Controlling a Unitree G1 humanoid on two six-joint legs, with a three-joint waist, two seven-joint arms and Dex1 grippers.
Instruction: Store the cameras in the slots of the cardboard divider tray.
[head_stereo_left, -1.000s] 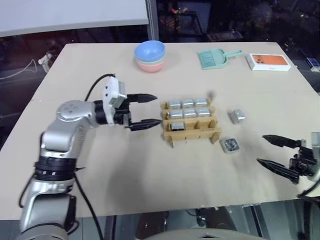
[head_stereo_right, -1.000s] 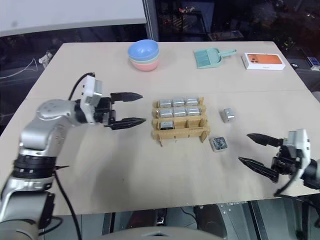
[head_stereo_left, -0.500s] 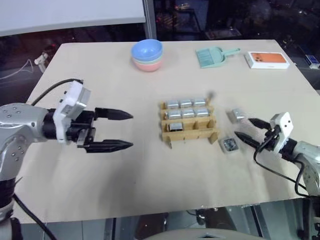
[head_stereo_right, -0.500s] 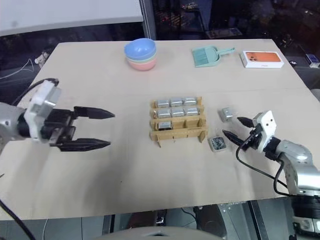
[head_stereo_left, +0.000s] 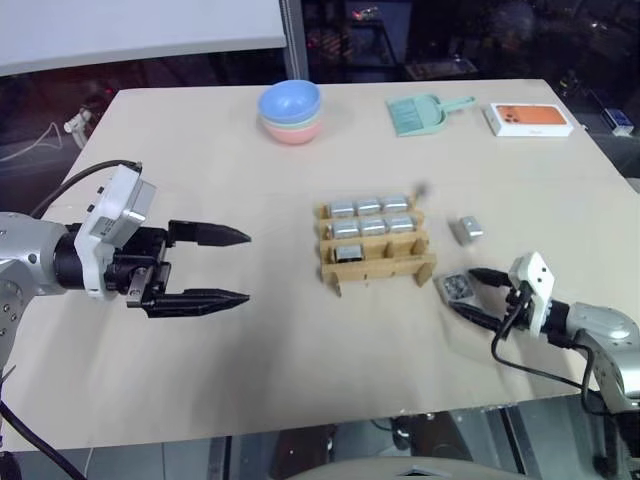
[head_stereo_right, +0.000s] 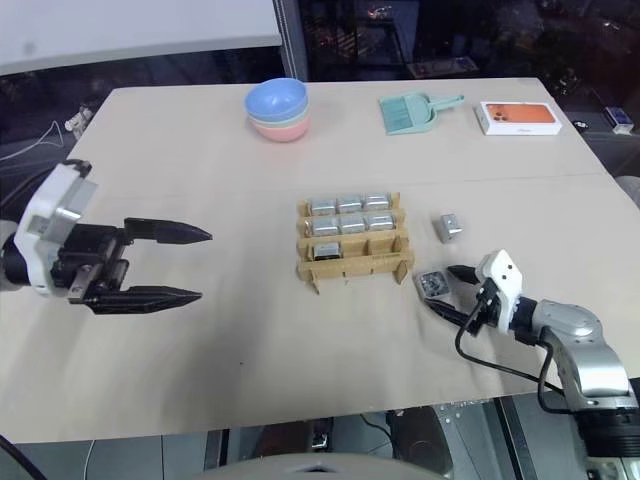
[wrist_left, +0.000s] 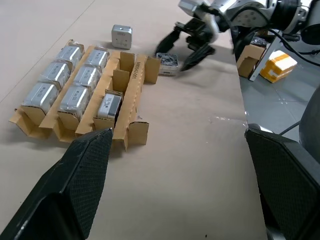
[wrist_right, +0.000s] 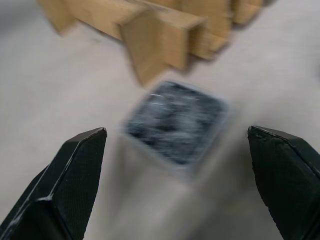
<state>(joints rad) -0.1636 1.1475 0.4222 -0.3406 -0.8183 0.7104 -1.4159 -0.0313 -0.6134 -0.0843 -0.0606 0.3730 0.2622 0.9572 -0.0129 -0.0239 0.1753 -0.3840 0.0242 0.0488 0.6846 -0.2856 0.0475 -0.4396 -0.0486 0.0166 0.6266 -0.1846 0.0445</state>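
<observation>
table (head_stereo_left: 250, 380) | divider tray (head_stereo_left: 375, 270): seven cameras (head_stereo_left: 368, 208), two slots empty | left, right fingers: spread, empty

1. The left arm reaches in from the left side, forearm roughly level, and its left gripper (head_stereo_left: 228, 266) points across to the right with both black fingers spread wide.
2. The right arm comes in low from the near right corner, elbow bent.
3. The right gripper (head_stereo_left: 466, 290) points leftward, fingers parted.
</observation>
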